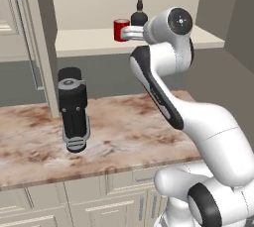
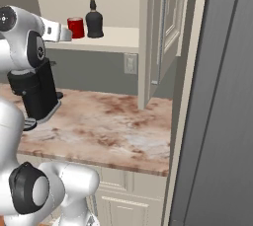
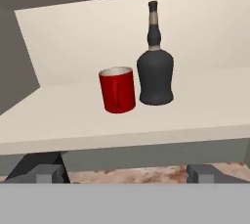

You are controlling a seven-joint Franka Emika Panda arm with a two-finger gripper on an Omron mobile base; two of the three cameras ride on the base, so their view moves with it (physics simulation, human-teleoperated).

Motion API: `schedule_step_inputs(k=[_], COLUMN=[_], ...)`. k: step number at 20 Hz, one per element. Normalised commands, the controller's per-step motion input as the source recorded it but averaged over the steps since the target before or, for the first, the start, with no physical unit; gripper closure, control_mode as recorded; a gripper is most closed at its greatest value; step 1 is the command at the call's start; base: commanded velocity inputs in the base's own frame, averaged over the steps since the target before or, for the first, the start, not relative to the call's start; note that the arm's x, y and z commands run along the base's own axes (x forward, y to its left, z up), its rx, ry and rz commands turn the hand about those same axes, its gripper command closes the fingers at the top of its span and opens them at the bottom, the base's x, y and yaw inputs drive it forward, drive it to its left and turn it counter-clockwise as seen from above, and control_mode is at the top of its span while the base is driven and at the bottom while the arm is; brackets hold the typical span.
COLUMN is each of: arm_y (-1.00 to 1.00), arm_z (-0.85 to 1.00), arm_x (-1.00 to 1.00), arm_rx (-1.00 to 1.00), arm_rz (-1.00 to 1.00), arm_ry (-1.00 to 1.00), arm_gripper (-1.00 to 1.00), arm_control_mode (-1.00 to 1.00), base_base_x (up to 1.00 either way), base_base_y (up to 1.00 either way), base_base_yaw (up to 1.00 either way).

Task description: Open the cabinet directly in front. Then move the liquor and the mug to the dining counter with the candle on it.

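The cabinet stands open, its left door [image 1: 30,37] and right door [image 2: 165,27] swung outward with long grey bar handles. On its beige shelf [image 1: 89,42] the red mug [image 1: 120,29] [image 2: 75,27] [image 3: 117,90] stands just left of the liquor [image 1: 139,15] [image 2: 94,20] [image 3: 155,71], a dark bottle with a thin neck. My gripper [image 1: 126,33] [image 2: 63,33] [image 3: 126,171] is open at the shelf's front edge, level with the mug and a short way from it. Its fingers [image 3: 46,171] stand wide apart with nothing between them. The candle is out of view.
A marbled reddish-brown stone counter [image 1: 124,132] runs below the cabinet over cream drawer fronts. A stout black appliance [image 1: 73,117] [image 2: 37,92] stands on it under the shelf's left part. A tall dark grey panel [image 2: 222,121] closes off the right side.
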Motion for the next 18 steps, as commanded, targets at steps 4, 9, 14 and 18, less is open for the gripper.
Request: schedule_step_inputs(k=[4,9,14,18], arm_y=[0.00,0.10,0.15,0.01], arm_z=[-0.01,-0.03,0.00,0.00], arm_x=[0.21,0.29,0.14,0.10], arm_rx=[0.00,-0.05,-0.06,0.00], arm_rz=[0.00,0.02,0.02,0.00], arm_ry=[0.00,0.00,0.04,0.01], arm_gripper=[-1.00,-1.00,-1.00,-1.00], arm_control_mode=[-1.00,-1.00,-1.00,-1.00], base_base_x=[0.00,0.00,0.00,0.00], base_base_y=[0.00,0.00,0.00,0.00], base_base_yaw=[0.00,0.00,0.00,0.00])
